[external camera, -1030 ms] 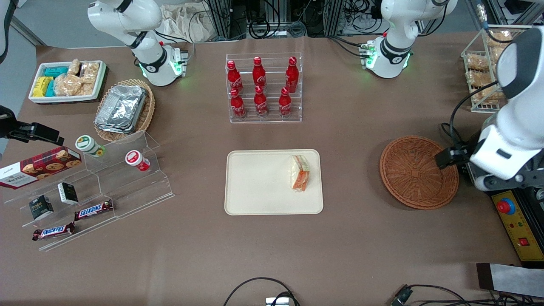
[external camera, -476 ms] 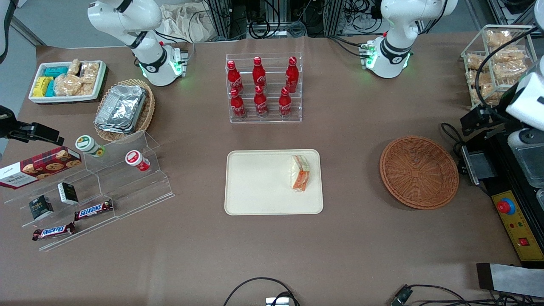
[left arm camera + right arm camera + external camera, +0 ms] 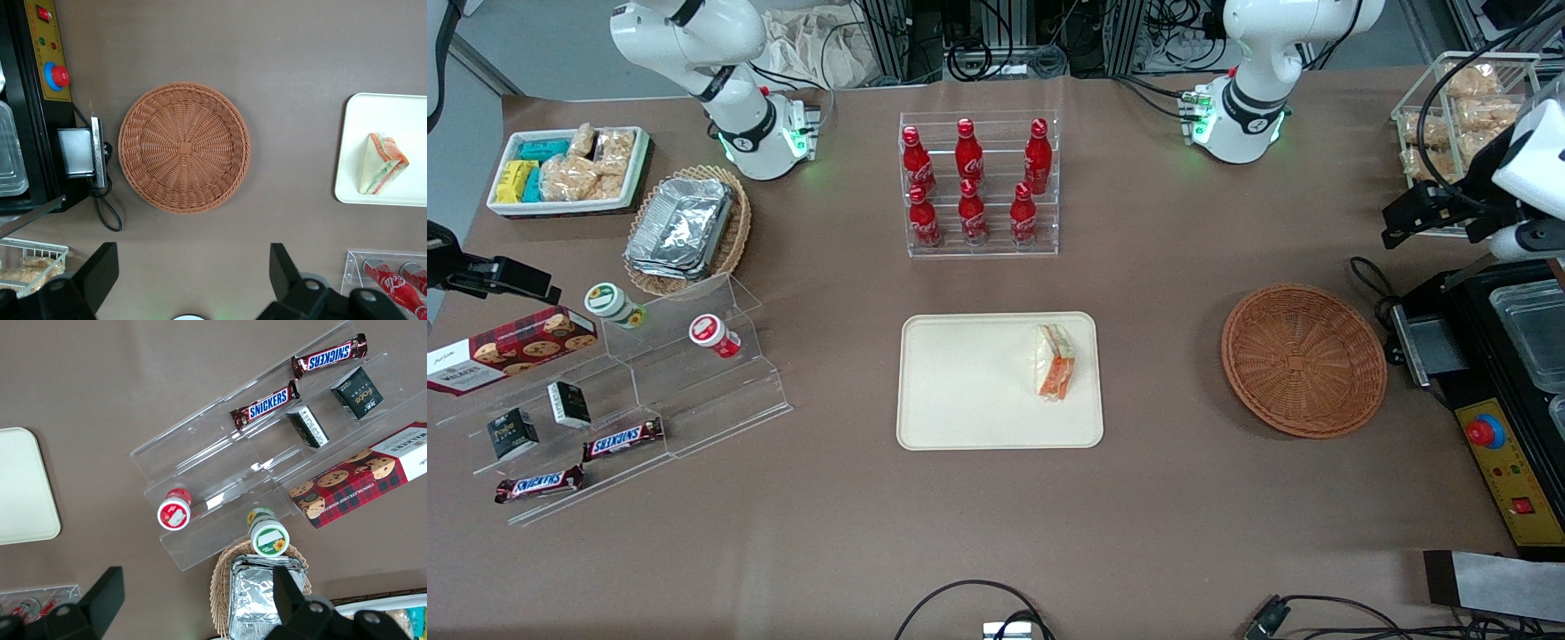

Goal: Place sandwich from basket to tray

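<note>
The sandwich [image 3: 1054,363] lies on the tray [image 3: 969,382], near the tray edge that faces the basket [image 3: 1304,360]. The basket is bare inside, so the job looks done. The pincer [image 3: 190,280] hangs high above the table [image 3: 1156,498], over the working arm's end, looking down on the basket. Its two dark fingers [image 3: 100,267] stand wide apart and hold nothing.

The sandwich is likely light and soft — white bread in clear wrap, with orange and green filling showing at one edge. Squeeze it hard and it would squash. The wrap may be a bit slippery too. A good place to hold it would be across the two flat bread faces, near the middle, with a gentle pinch.

Some things are hard to see. In the front view most of the working arm runs off the picture's edge, and only a dark bit of the hand [image 3: 1423,213] shows near the wire rack of snacks [image 3: 1432,151]. In the left wrist view the tray is cut off, so only one end of it shows. The pincer is partly cut off too.
</note>
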You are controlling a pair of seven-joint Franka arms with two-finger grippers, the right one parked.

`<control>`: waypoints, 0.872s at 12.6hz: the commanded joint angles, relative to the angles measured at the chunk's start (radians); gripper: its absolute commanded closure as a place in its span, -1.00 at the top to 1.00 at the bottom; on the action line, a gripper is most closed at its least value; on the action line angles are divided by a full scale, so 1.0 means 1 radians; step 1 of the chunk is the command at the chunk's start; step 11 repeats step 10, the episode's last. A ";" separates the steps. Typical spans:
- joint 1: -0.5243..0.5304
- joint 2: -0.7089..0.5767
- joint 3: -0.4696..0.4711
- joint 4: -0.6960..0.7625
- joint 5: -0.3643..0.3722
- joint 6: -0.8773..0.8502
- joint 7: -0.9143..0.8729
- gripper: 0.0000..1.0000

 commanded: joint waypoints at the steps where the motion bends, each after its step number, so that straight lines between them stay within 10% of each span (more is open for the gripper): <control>1: -0.008 -0.040 0.013 -0.060 -0.020 0.018 0.014 1.00; 11: 0.004 -0.009 0.009 -0.021 -0.020 -0.008 0.015 1.00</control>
